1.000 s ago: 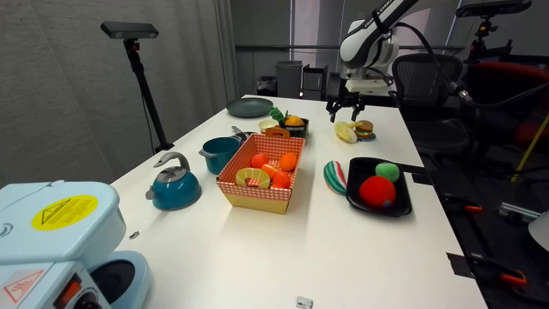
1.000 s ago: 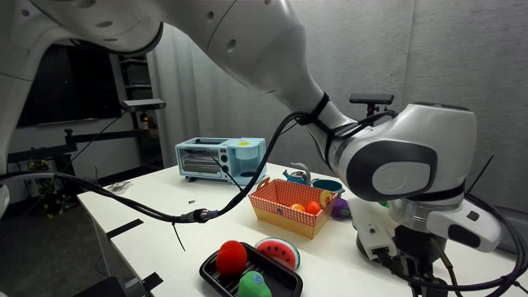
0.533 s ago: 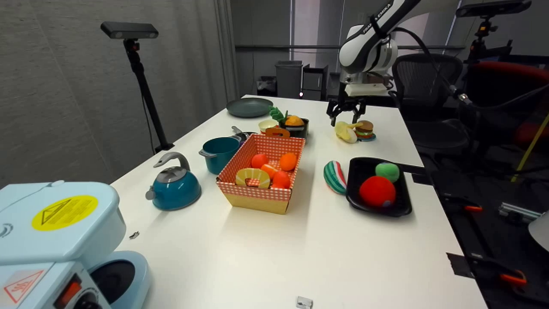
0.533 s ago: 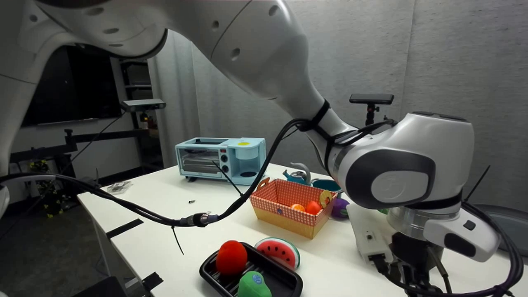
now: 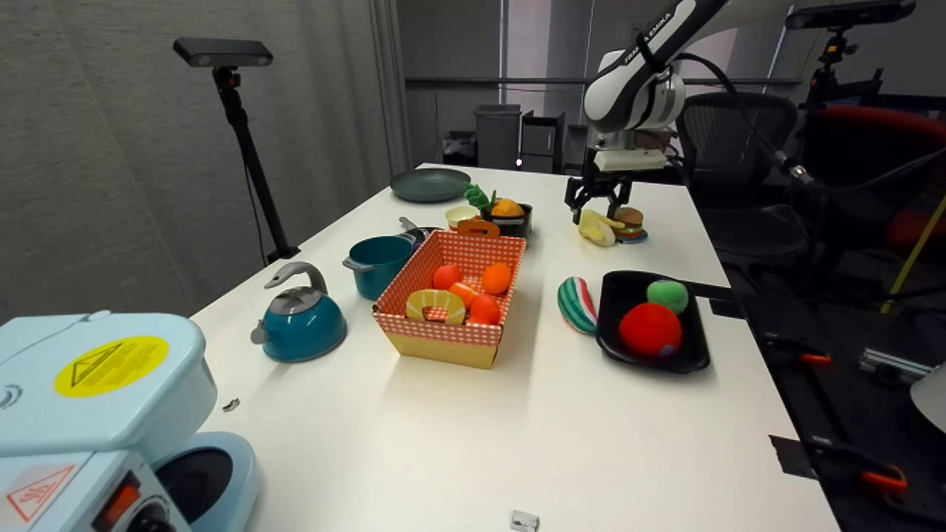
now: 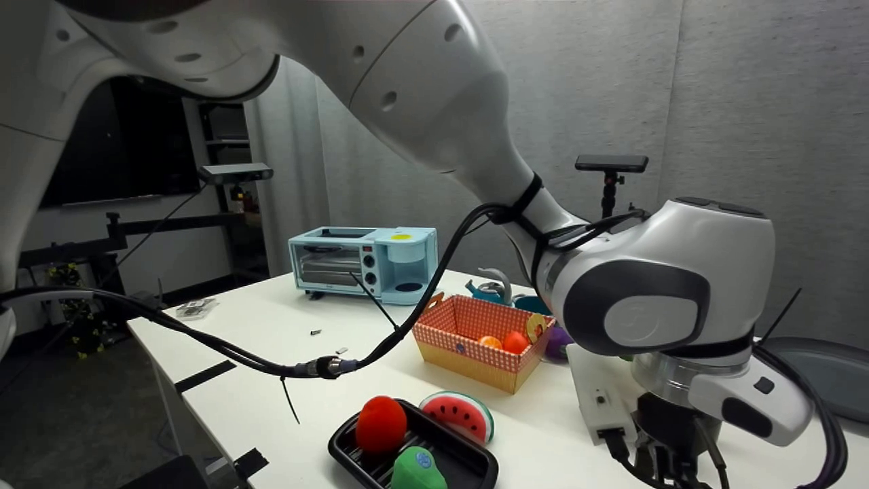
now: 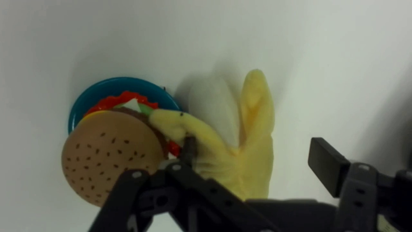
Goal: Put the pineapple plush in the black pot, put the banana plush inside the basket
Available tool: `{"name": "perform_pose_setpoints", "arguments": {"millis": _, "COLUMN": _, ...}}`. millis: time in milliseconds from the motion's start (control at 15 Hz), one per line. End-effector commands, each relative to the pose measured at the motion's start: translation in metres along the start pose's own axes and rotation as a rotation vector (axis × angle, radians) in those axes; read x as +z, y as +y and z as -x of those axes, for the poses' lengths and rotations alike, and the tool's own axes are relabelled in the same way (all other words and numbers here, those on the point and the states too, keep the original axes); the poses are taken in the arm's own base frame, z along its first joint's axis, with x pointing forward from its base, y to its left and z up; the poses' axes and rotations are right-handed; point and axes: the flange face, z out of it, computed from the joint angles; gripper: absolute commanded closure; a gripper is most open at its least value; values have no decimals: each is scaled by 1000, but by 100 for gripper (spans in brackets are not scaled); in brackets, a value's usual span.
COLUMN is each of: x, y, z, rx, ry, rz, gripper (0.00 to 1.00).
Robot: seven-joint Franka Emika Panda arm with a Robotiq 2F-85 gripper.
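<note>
Pineapple plush [image 5: 508,207] sits in the black pot [image 5: 519,226].

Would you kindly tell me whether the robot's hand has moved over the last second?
Yes, down towards the banana plush: in an exterior view, the hand sits lower relative to the unmoved toy hamburger than a second ago.

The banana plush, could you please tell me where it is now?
In the wrist view, the banana plush lies mid-picture on the white table, just right of the toy burger and under the open gripper.
</note>
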Motion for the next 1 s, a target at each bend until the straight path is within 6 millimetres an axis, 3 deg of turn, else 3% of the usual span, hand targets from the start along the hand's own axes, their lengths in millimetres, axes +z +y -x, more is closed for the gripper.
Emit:
{"name": "perform_pose_setpoints", "arguments": {"millis": 0, "x": 6, "y": -1, "z": 4, "rx": 27, "ry": 21, "rz": -43, "gripper": 42}}
{"name": "perform_pose_setpoints", "arguments": {"millis": 200, "x": 8, "y": -5, "z": 9, "rx": 17, "ry": 33, "rz": -55, "gripper": 67}}
{"name": "perform_pose_setpoints", "arguments": {"millis": 533, "x": -7, "y": -17, "z": 15, "rx": -17, "ry": 77, "rz": -54, "gripper": 100}}
{"name": "perform_pose_setpoints", "arguments": {"millis": 933, "x": -55, "y": -62, "z": 37, "rx": -168, "ry": 152, "rz": -26, "gripper": 98}}
